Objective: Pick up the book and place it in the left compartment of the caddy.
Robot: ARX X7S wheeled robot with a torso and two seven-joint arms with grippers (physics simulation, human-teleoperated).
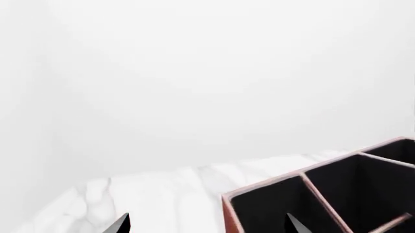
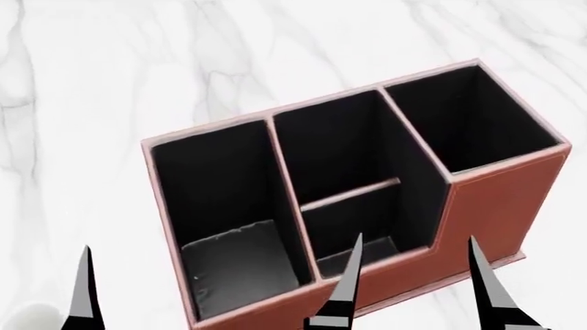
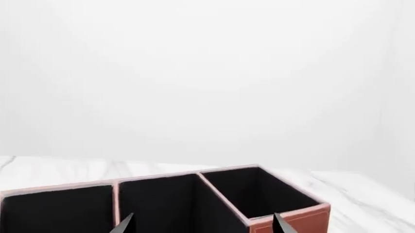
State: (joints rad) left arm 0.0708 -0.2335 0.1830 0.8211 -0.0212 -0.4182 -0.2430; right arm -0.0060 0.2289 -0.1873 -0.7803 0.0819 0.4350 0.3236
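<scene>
The reddish-brown caddy point(image 2: 495, 199) with black lining stands on the white marble table, just beyond both grippers. Its left compartment point(image 2: 225, 199) is the widest section and shows a greyish floor. I see no book in any view. My left gripper point(image 1: 206, 224) is open and empty, its jaws to the left of the caddy's left end wall point(image 1: 228, 213). My right gripper point(image 3: 202, 224) is open and empty, above the front of the middle and right sections. In the head view, fingertips point(image 2: 85, 282) show along the near edge.
The middle section point(image 2: 353, 206) is split by a crossbar. The tall square section point(image 2: 472, 120) is at the right. The marble tabletop point(image 2: 101, 82) extends around the caddy. A plain white wall fills the background of both wrist views.
</scene>
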